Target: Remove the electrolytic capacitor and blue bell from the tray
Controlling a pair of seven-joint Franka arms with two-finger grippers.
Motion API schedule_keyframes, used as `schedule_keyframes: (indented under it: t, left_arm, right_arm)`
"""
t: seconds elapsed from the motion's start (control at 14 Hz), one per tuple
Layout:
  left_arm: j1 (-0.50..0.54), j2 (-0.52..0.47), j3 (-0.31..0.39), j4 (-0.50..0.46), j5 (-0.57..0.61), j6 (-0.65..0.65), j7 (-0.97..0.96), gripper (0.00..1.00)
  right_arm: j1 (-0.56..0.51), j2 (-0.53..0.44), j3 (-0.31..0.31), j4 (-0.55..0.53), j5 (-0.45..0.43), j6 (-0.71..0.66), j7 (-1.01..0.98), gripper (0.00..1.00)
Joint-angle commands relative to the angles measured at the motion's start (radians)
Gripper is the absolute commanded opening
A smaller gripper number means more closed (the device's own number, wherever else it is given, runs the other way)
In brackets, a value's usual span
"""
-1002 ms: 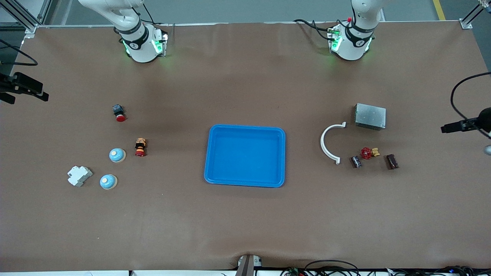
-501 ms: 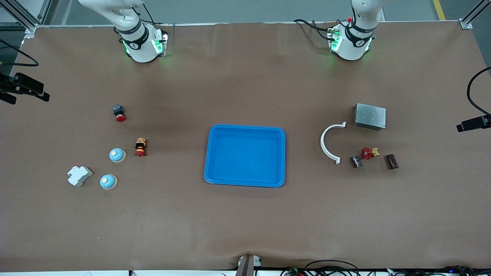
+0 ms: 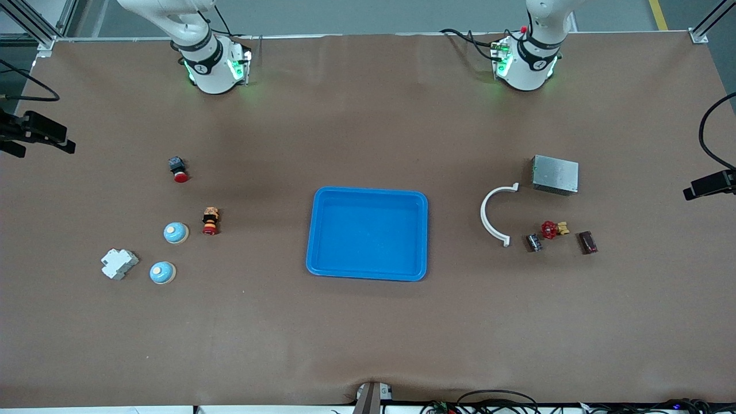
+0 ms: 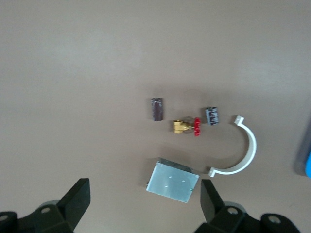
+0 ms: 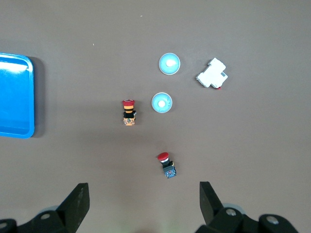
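We see both blue bells (image 3: pixel 176 233) near the right arm's end, tray (image 3: pixel 368 270) empty mid-table, electrolytic capacitor (image 3: pixel 534 242) near the left arm's end: removal looks done. Since a second ago only the left arm pulled back; right gripper (image 5: pixel 141 206) and left gripper (image 4: pixel 143 206) hang high, jaws apart.

Looking straight down on brown table (image 4: pixel 73 58). Left gripper (image 4: pixel 145 204) up in the air with fingers (image 4: pixel 77 201) spread wide, nothing between them. Grey metal box (image 4: pixel 172 181) sitting right under the gap. White half-ring clamp (image 4: pixel 240 150) just beside it. Small brass valve with red handwheel (image 4: pixel 187 126) in the middle, dark electrolytic capacitor (image 4: pixel 212 116) close on the clamp's side, brownish block (image 4: pixel 156 108) near on the valve's brass end. Sliver of blue tray (image 4: pixel 306 160) at the frame edge.
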Motion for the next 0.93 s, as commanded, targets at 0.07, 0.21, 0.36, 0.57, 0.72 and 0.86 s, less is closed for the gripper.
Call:
schedule_keyframes:
  t: [0.07, 0.21, 0.36, 0.57, 0.72, 0.86]
  left_arm:
    - [-0.154, -0.051, 0.141, 0.001, -0.035, -0.050, 0.005, 1.00]
    - [-0.298, -0.070, 0.278, -0.001, -0.061, -0.061, 0.005, 1.00]
    - [-0.439, -0.087, 0.436, 0.001, -0.115, -0.069, 0.008, 1.00]
    - [-0.509, -0.098, 0.496, 0.002, -0.153, -0.069, 0.002, 1.00]
    - [-0.507, -0.101, 0.493, 0.002, -0.153, -0.069, -0.001, 1.00]
    - [-0.509, -0.101, 0.486, 0.002, -0.153, -0.066, -0.001, 1.00]
  right_arm:
    - [-0.009, -0.018, 0.011, -0.026, -0.001, 0.012, 0.017, 1.00]
    - [-0.009, -0.018, 0.010, -0.029, -0.002, 0.014, 0.017, 1.00]
    - [-0.009, -0.018, 0.011, -0.031, -0.002, 0.014, 0.015, 1.00]
    - [-0.009, -0.018, 0.010, -0.037, -0.002, 0.018, 0.015, 1.00]
    - [-0.009, -0.018, 0.010, -0.037, -0.001, 0.018, 0.015, 1.00]
    - [-0.009, -0.018, 0.010, -0.037, -0.002, 0.018, 0.015, 1.00]
